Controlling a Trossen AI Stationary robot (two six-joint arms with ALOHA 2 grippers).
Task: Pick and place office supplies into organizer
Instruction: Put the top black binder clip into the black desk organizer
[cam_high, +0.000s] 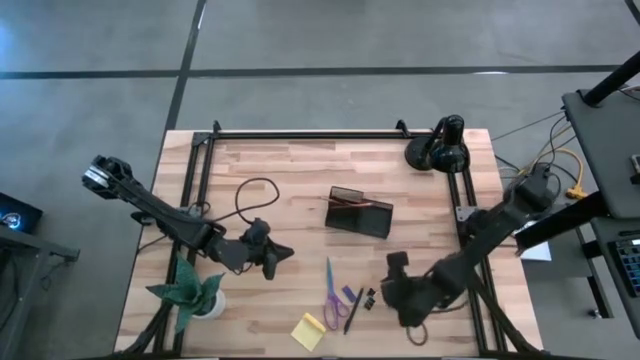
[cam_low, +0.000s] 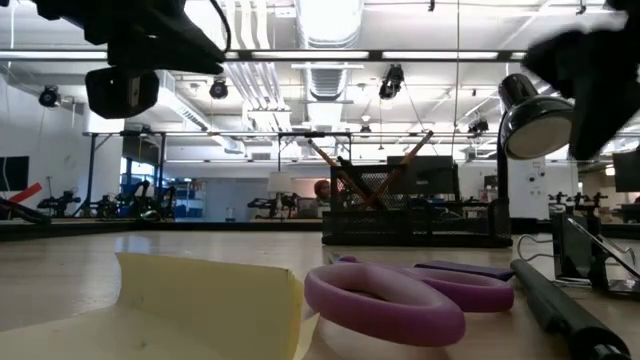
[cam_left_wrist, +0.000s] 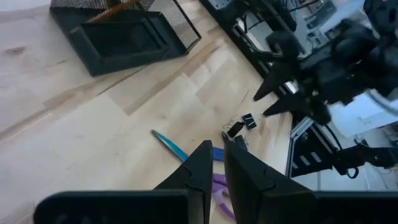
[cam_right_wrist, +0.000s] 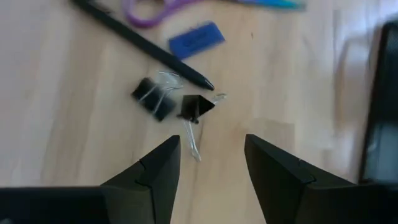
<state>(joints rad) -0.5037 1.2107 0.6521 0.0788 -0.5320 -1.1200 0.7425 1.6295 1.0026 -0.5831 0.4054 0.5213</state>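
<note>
**Two clips under my open right hand**

Two small black clips (cam_right_wrist: 171, 99) lay on the bench (cam_high: 290, 165) just ahead of my right hand (cam_right_wrist: 210, 163), and I judged this to be the step in hand: going for the clips, with nothing yet gripped. My right hand's fingers stood well apart and empty, the bare wood showing between them in the right wrist view, the clips a little beyond the tips and slightly toward the left finger. In the high view that hand (cam_high: 392, 268) sat at the lower right of the frame, its arm reaching in from the right edge, the clips (cam_high: 369, 297) just beside it.

Near the clips lay the black pen (cam_right_wrist: 140, 42), the small blue-purple piece (cam_right_wrist: 196, 38) and, lower centre of the high view, the purple-handled scissors (cam_high: 333, 290). The yellow sticky-note pad (cam_high: 309, 330) sat at the bottom centre. The organizer (cam_high: 359, 213) stood in the middle of the frame, well apart from the clips, with thin orange pencils (cam_high: 352, 203) already leaning inside it.

My next move, as I judged it, called for easing forward and down until one clip sat squarely between the fingers, then closing on its body rather than its wire handle; the clips lay so close together that I risked nudging the second.

My left hand (cam_high: 270, 262) waited at the lower left of centre, fingers (cam_left_wrist: 198, 174) nearly together and holding nothing, beside the green paper plant (cam_high: 190, 290).
</note>
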